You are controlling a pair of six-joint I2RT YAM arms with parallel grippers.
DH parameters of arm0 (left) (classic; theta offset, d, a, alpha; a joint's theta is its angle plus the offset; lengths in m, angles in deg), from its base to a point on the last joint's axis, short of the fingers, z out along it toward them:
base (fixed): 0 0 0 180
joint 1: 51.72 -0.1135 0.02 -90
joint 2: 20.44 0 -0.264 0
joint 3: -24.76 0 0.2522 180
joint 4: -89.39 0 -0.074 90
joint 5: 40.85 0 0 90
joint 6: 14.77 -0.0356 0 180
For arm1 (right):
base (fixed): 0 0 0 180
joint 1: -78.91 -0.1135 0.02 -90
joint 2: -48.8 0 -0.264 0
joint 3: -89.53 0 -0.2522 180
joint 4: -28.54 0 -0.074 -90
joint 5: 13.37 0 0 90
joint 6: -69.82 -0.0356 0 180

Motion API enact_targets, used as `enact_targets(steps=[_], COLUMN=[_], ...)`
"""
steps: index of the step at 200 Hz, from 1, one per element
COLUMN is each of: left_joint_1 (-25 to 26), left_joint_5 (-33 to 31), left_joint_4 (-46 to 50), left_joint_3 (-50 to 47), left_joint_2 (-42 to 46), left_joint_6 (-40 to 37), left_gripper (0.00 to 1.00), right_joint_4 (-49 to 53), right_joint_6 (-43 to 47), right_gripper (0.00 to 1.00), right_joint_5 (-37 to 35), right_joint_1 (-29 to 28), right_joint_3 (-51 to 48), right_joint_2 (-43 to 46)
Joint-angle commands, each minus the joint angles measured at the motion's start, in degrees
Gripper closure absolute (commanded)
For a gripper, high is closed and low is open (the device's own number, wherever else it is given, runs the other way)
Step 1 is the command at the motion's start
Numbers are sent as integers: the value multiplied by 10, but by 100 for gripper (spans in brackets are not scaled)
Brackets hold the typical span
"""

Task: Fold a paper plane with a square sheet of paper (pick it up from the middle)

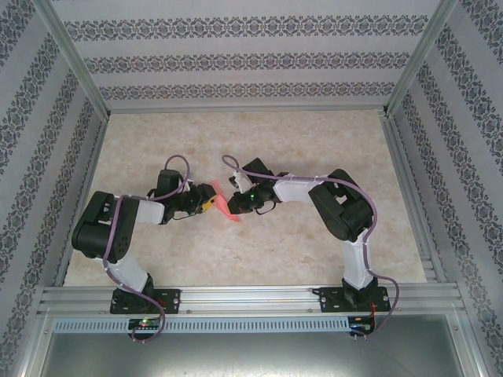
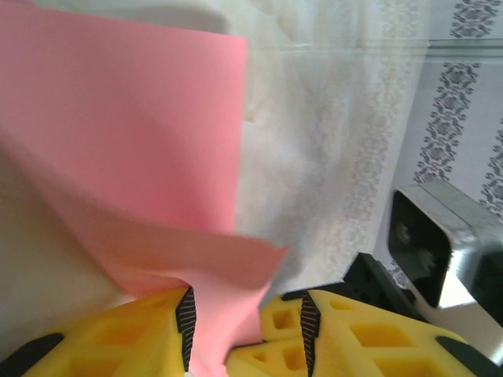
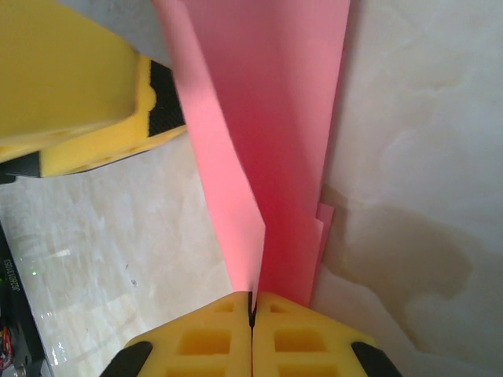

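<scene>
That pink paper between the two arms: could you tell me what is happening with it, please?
The two arms meet over the middle of the table, with the pink paper between them. The right gripper is shut on it, pads pressed together. The left gripper has its fingers apart, with the paper lying beyond their tips. The paper is bent and layered, but it is not yet a finished plane.

Setting: lab-type robot test cell. Aluminium profile frame (image 1: 78, 71) at upper left and upper right boxes in a marble-patterned table (image 1: 314, 141). Damask-striped wall panels (image 1: 251, 31) enclose 3 sides. 2 arm bases (image 1: 137, 300) are bolted to a rail (image 1: 251, 297) at the bottom of the frame.
</scene>
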Motion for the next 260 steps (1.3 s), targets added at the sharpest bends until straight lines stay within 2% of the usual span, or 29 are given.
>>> enact_targets(steps=[1, 22, 48, 97, 177, 260], left_joint_1=[13, 19, 22, 26, 31, 30], left_joint_5=[16, 12, 11, 12, 7, -2], left_joint_4=[-7, -3, -9, -18, -4, 8], left_joint_3=[-19, -30, -34, -25, -13, -19], left_joint_2=[40, 50, 45, 23, 10, 8], left_joint_6=[-17, -22, -21, -15, -15, -19], left_gripper=[55, 55, 56, 57, 59, 59], right_joint_4=[-16, -24, -18, 39, 61, 71], right_joint_6=[24, 43, 81, 130, 120, 113], right_gripper=[94, 94, 89, 82, 77, 77], right_joint_5=[-10, -11, -15, -53, -66, -80], right_joint_1=[-5, -4, -10, -23, -30, -42], right_joint_3=[-12, -19, -25, -13, -16, -25], right_joint_2=[32, 51, 68, 66, 67, 69])
